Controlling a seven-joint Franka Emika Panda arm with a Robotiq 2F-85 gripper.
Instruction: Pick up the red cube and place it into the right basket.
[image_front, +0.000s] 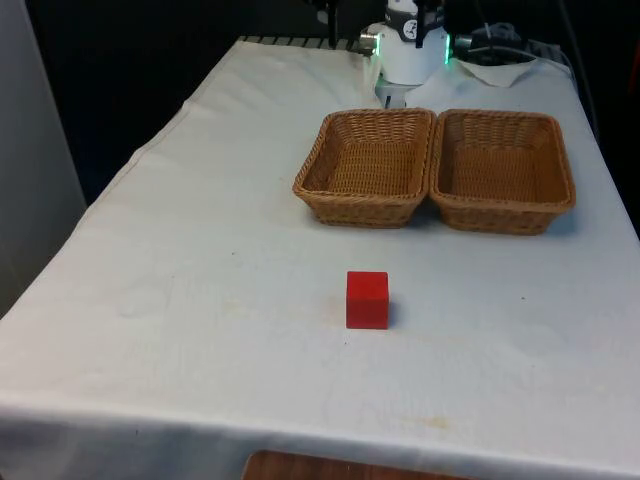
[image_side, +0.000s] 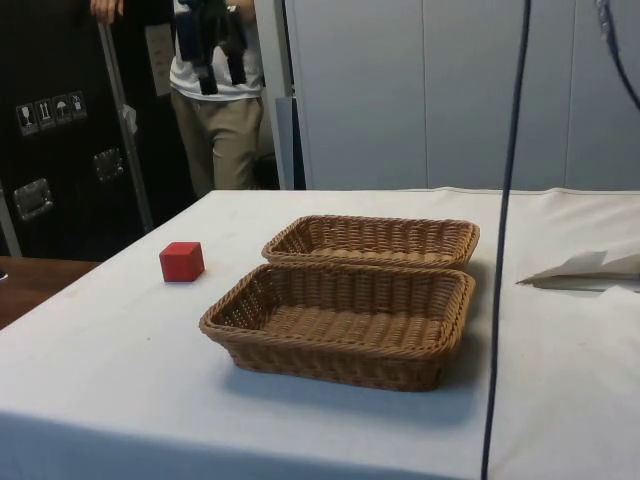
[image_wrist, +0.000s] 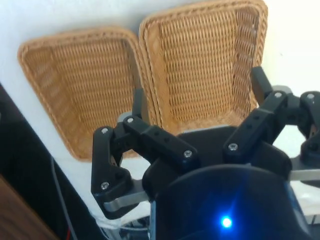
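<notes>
Fingers (image_wrist: 197, 107) spread apart above two woven wicker baskets (image_front: 365, 165), far from the small red cube (image_front: 367, 299) at lower centre: risks choosing the wrong basket.

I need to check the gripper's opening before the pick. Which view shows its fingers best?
The wrist view: the gripper hangs above the two baskets, fingers spread wide apart. The front view gives the robot's base, baskets and the red cube; the side view gives baskets and the red cube.
</notes>
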